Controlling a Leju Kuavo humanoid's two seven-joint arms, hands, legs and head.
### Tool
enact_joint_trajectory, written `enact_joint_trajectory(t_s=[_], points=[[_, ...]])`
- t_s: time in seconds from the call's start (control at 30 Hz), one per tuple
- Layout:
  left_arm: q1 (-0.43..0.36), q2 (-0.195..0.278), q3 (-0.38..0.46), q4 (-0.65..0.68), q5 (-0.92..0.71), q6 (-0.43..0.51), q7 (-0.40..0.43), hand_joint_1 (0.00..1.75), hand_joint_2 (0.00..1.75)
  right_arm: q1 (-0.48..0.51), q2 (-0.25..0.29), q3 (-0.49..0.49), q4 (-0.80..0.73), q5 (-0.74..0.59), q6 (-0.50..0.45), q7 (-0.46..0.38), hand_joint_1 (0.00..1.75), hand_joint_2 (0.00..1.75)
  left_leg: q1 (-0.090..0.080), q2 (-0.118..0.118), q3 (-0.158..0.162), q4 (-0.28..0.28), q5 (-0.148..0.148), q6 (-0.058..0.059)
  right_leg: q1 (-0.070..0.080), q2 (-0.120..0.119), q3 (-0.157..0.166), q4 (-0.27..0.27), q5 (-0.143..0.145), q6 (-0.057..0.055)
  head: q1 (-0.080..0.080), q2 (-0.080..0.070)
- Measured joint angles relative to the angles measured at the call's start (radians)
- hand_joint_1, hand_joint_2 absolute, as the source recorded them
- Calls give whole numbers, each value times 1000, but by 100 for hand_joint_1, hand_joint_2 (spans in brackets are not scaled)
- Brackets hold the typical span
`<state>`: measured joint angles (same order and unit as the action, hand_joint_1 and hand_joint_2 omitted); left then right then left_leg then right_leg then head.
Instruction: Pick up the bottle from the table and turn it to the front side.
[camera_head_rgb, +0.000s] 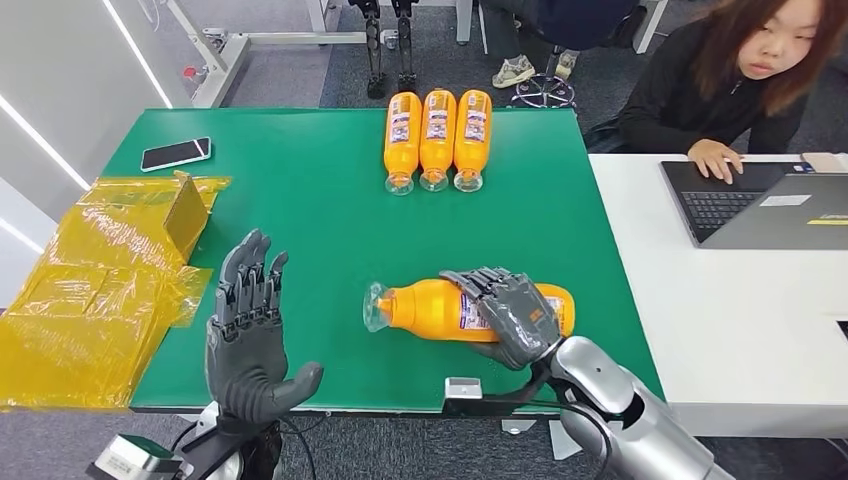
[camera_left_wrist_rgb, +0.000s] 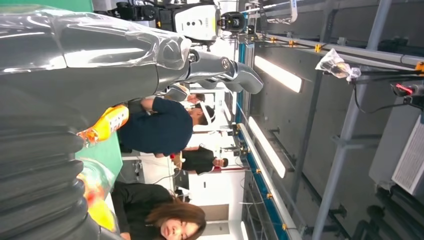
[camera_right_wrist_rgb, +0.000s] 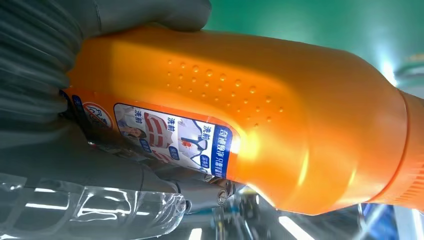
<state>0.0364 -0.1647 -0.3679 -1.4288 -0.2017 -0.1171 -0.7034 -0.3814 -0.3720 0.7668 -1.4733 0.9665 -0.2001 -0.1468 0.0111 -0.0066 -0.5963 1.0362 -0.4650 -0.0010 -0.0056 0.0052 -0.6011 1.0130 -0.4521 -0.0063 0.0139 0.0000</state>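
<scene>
An orange bottle (camera_head_rgb: 430, 306) with a clear cap is held on its side above the green table (camera_head_rgb: 300, 200), cap end toward the left. My right hand (camera_head_rgb: 505, 312) wraps over its label end and grips it. Up close in the right wrist view, the bottle (camera_right_wrist_rgb: 280, 120) shows a dotted orange body and a blue and white label against my right hand (camera_right_wrist_rgb: 55, 90). My left hand (camera_head_rgb: 247, 325) is raised upright over the table's front left edge, fingers spread, holding nothing. The left wrist view shows my left hand (camera_left_wrist_rgb: 165, 50) against the ceiling.
Three more orange bottles (camera_head_rgb: 437, 137) lie side by side at the far edge. A phone (camera_head_rgb: 176, 153) lies at the far left, and yellow plastic wrapping (camera_head_rgb: 100, 290) covers the left side. A person (camera_head_rgb: 750, 80) types on a laptop (camera_head_rgb: 760, 205) at the white table on the right.
</scene>
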Motion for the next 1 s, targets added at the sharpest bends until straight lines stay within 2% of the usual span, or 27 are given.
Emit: enact_joint_trajectory(t_s=[0.2,0.43,0.77,1.0], points=[[-13,-10,0,30,-3,-4,0,0,175,82,56,-60,-99,56,-23,-25,175,175,0,0,0,0,0,0,0,0,-1,0,0,0,0,0],[-43,-16,0,66,24,-22,0,0,175,135,107,-78,-140,24,-82,-105,175,175,0,1,0,0,0,0,0,1,-1,0,0,0,0,0],[-59,-18,-15,60,82,-84,0,0,175,155,184,-72,-124,-59,-105,-194,175,175,0,1,0,0,0,0,0,1,-1,0,0,0,0,0],[-64,-19,-29,47,94,-91,0,0,175,155,220,-60,-93,-98,-110,-222,175,175,0,1,0,0,0,0,0,1,0,0,0,0,0,0]])
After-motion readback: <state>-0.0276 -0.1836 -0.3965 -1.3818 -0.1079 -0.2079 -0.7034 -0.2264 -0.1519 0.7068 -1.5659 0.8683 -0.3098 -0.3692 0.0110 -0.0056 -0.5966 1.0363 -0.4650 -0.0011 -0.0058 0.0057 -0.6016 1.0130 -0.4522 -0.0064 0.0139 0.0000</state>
